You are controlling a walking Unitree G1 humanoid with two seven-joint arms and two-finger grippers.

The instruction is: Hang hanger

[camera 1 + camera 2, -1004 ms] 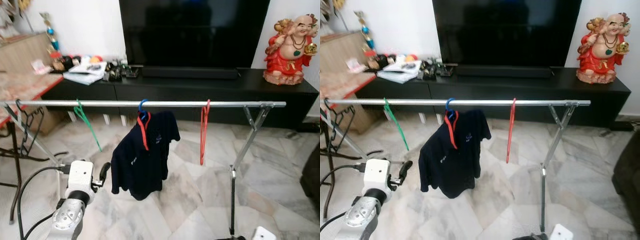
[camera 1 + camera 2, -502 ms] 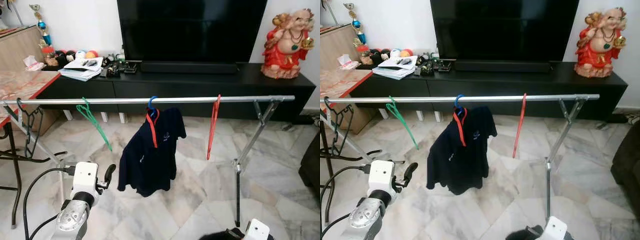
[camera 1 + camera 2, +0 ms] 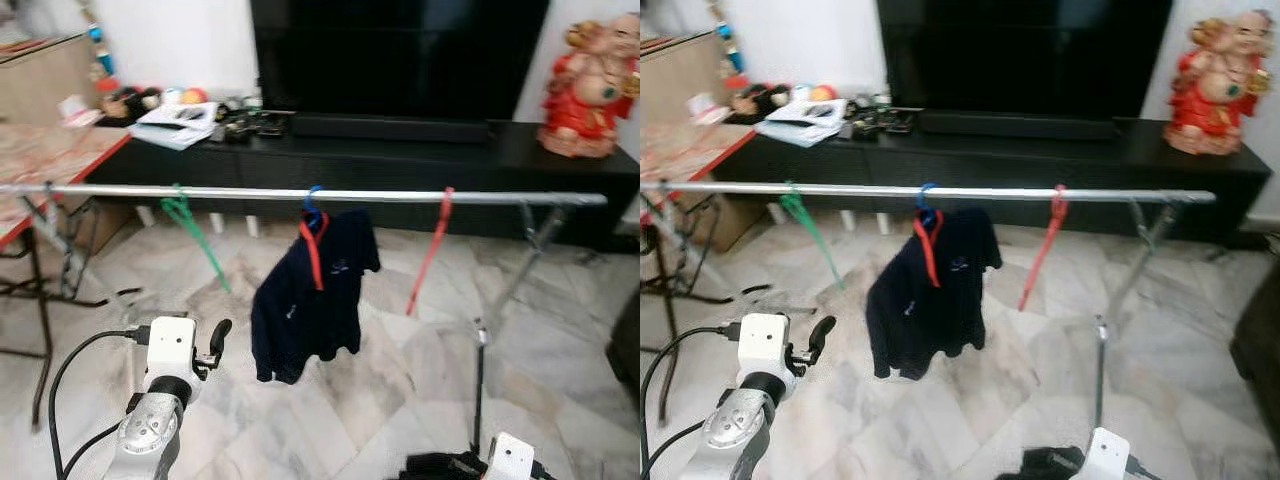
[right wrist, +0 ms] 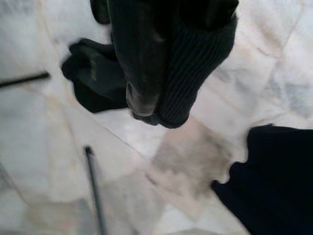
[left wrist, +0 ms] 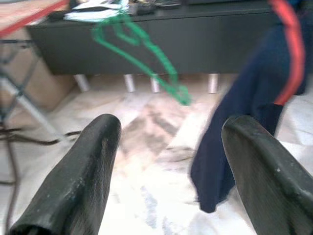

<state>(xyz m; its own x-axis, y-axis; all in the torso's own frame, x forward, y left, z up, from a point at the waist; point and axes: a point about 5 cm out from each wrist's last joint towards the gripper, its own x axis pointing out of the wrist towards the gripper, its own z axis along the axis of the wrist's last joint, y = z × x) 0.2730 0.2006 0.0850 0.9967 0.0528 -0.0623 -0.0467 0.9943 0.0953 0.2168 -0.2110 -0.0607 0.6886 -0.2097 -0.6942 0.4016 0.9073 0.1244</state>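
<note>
A silver clothes rail [image 3: 400, 197] runs across the room. On it hang a green hanger [image 3: 197, 238], a blue hanger carrying a navy shirt [image 3: 312, 295], and a bare red hanger [image 3: 430, 252]. My left gripper [image 5: 171, 161] is low, in front of the rail's left part, open with nothing between its fingers; it points toward the green hanger [image 5: 142, 46] and the shirt [image 5: 244, 127]. My right gripper [image 4: 161, 93] hangs low by the floor, fingers closed together against a dark ribbed cloth [image 4: 195, 68].
A black TV cabinet [image 3: 400, 165] with a large TV stands behind the rail, with a red figurine [image 3: 590, 90] at its right end. A table [image 3: 40, 165] is at the left. The rail's right leg [image 3: 485, 350] stands on the marble floor.
The camera has shifted and the picture is more blurred. All three hangers stay on the rail; the red one now hangs more tilted. Both arms have moved a little.
</note>
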